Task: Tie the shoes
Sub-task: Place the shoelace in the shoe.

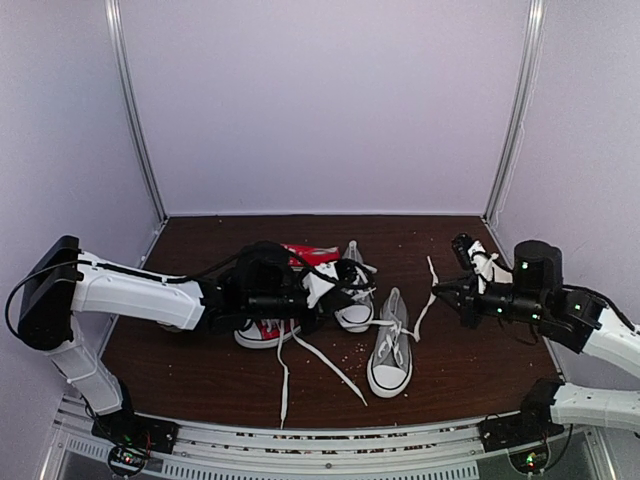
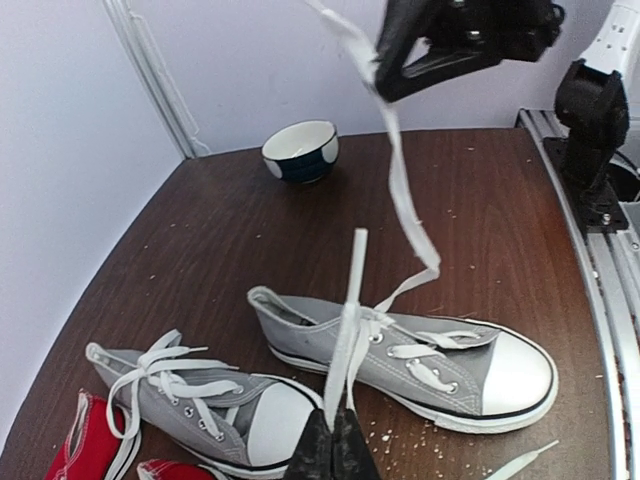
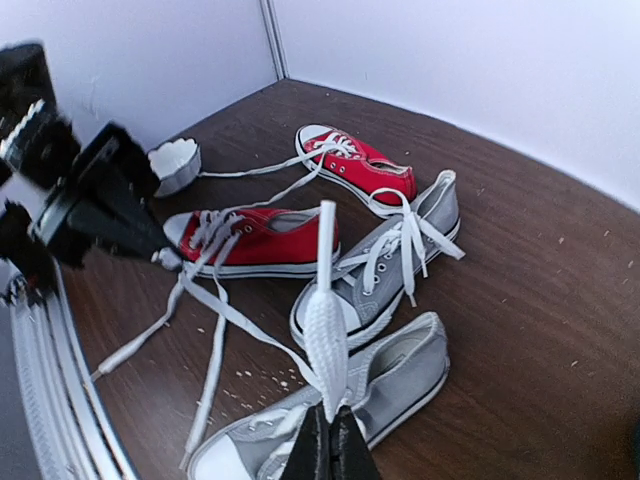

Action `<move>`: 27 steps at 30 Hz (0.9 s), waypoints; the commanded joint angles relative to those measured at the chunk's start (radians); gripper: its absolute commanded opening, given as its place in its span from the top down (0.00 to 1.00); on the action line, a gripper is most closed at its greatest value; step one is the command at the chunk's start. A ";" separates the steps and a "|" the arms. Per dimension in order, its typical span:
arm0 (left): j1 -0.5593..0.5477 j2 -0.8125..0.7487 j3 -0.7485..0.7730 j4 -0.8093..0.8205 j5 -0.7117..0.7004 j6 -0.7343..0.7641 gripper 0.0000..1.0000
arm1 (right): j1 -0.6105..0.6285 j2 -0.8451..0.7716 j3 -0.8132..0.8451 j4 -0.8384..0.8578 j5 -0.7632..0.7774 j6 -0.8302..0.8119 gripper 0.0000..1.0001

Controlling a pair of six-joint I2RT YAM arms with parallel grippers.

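Dark wooden counter (image 2: pixel 200 240), crumb-strewn; white walls (image 2: pixel 60 150). Bowl (image 2: pixel 300 150) far ahead of left hand (image 2: pixel 330 445), contents unclear. Left hand and right hand (image 3: pixel 325 445) each pinched onto a lace (image 2: pixel 347 320) of one grey shoe (image 2: pixel 400 355).

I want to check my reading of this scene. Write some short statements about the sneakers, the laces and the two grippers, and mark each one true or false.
1. The left gripper and the right gripper each pinch one end of the white lace of the same grey sneaker. True.
2. That sneaker's lace is tied in a bow. False: its two ends are held apart, untied.
3. A bowl stands upright on the table. True.
4. The red sneakers have black laces. False: their laces are white.
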 commanded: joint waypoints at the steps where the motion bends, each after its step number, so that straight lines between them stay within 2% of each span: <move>1: -0.008 -0.015 0.034 0.068 0.178 0.017 1.00 | -0.047 0.134 0.081 0.104 -0.174 0.352 1.00; 8: -0.043 0.034 0.119 0.014 0.191 0.028 1.00 | -0.043 0.524 0.286 0.044 -0.362 0.431 1.00; 12: -0.046 0.049 0.123 0.044 0.173 -0.010 1.00 | -0.002 0.635 0.363 0.032 -0.353 0.387 1.00; 15: -0.045 0.063 0.128 0.051 0.152 -0.025 1.00 | 0.015 0.700 0.404 -0.005 -0.360 0.331 0.91; 19: -0.045 0.090 0.158 0.029 0.090 -0.047 1.00 | 0.015 0.721 0.437 -0.068 -0.396 0.243 0.67; 21: -0.045 0.095 0.161 0.035 0.069 -0.059 1.00 | 0.005 0.689 0.434 -0.075 -0.405 0.210 0.58; 27: -0.045 0.116 0.194 0.020 -0.006 -0.086 1.00 | -0.088 0.524 0.319 0.008 -0.461 0.218 0.55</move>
